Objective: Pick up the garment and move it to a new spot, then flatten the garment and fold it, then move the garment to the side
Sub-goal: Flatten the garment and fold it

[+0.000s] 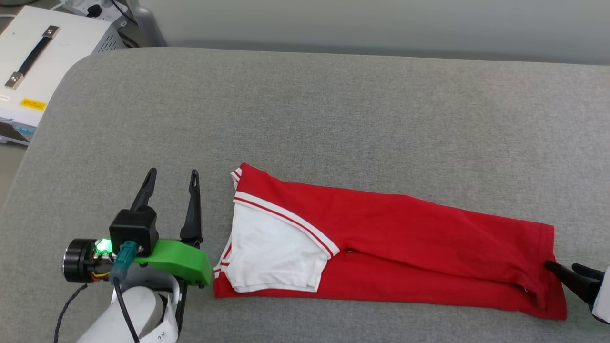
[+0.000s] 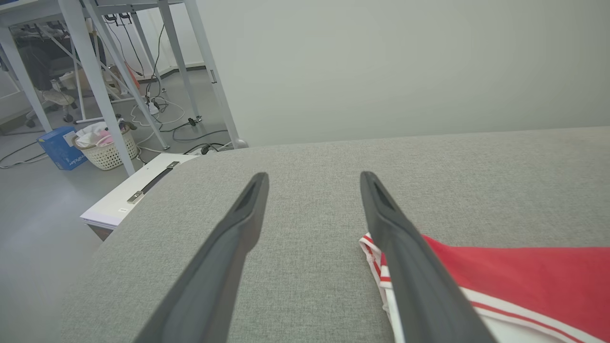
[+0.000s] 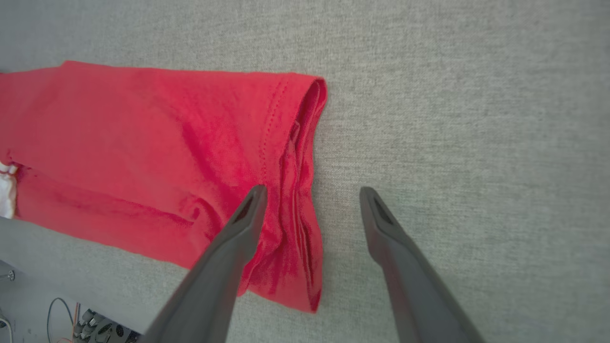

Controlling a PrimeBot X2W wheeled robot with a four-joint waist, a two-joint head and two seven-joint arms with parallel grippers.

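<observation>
The garment, red with a white sleeve and striped trim, lies folded into a long strip across the grey padded table. My left gripper is open just left of its sleeve end, fingers apart over bare cloth. In the left wrist view the left gripper has the garment's striped corner beside its right finger. My right gripper is at the hem end, one fingertip over the red edge. In the right wrist view the right gripper stands open astride the hem, holding nothing.
A white case with a black handle sits off the table's far left corner. In the left wrist view a laundry basket, a blue box and white desk legs stand on the floor beyond the table's rounded edge.
</observation>
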